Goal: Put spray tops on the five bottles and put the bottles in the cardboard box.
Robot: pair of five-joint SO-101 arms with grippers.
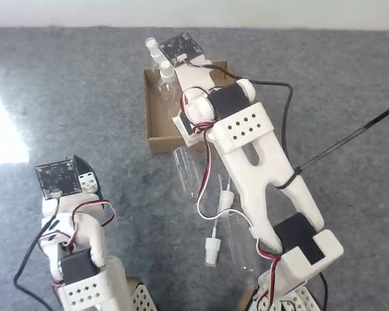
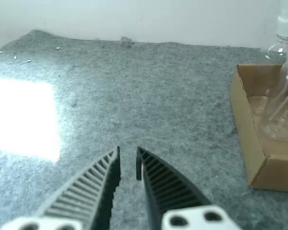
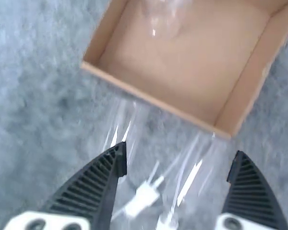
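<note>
Brown cardboard box (image 1: 147, 110) sits open on the grey felt mat (image 1: 84, 97), toward the far side of the table. In its far left corner stand what look like two clear bottles with spray tops (image 1: 165, 72); they overlap, so the count is unsure. The left wrist view shows that corner from the side (image 2: 280, 112), with the box wall (image 2: 266, 167) in front.

Just outside the near wall of the box, a clear capless bottle (image 1: 185, 170) lies on the mat. A second bottle (image 1: 236, 241) lies nearer the arm bases, partly hidden under the right arm. Beside it lies a loose white spray top (image 1: 212, 249) with its thin tube.

The right gripper (image 3: 178, 155) hangs over these loose pieces, its jaws spread wide and holding nothing. Below it are the spray top (image 3: 144, 197) and the box floor (image 3: 197, 62).

The left gripper (image 2: 127, 160) is well apart from the box over bare mat. Its jaws are a narrow slit apart, with nothing between them.

Print on the wrist camera board (image 1: 57, 179) is too small to read. A thin black strip (image 1: 350, 139) juts from the right arm, and a bright patch of light (image 1: 0, 136) falls on the mat.
</note>
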